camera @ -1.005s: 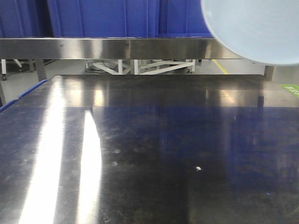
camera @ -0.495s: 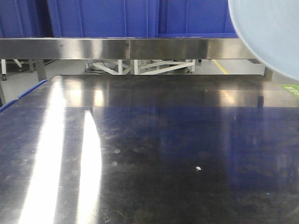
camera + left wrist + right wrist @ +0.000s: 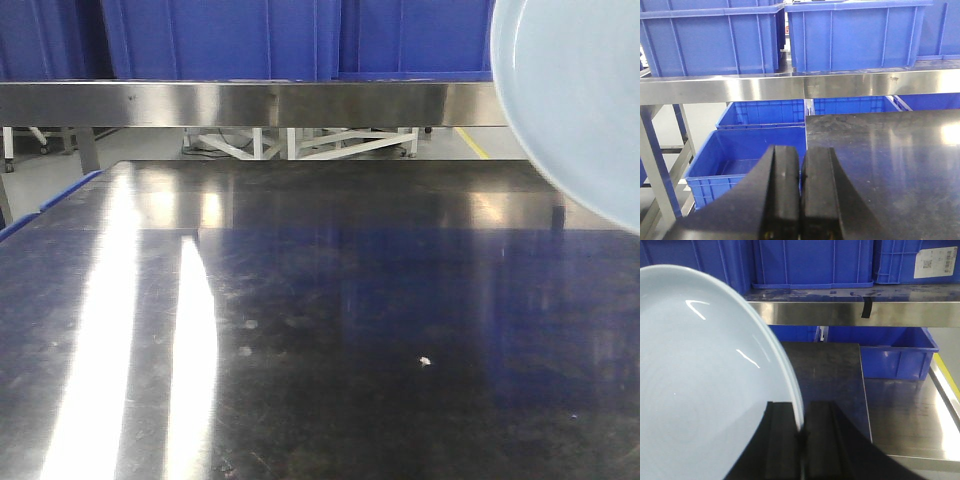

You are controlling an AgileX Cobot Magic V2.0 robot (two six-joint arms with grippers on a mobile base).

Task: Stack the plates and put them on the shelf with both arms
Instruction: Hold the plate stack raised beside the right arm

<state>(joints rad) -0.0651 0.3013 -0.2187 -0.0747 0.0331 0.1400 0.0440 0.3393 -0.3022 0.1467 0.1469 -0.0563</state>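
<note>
A pale blue-white plate (image 3: pixel 580 100) hangs in the air at the top right of the front view, tilted on edge, its right part cut off by the frame. In the right wrist view the same plate (image 3: pixel 700 380) fills the left side, and my right gripper (image 3: pixel 801 407) is shut on its rim. The left gripper (image 3: pixel 801 150) is shut with nothing between its fingers, over the left edge of the dark steel table (image 3: pixel 880 165). The steel shelf (image 3: pixel 250 102) runs across behind the table. Neither arm shows in the front view.
Blue plastic bins (image 3: pixel 855 35) stand on the shelf, and more blue bins (image 3: pixel 750 160) sit on the floor left of the table. A blue bin (image 3: pixel 900 357) sits under the shelf to the right. A white frame (image 3: pixel 300 142) stands beyond the shelf.
In the front view the plate has shifted to the right and its lower edge has come down, so it now reaches further down the right side.
</note>
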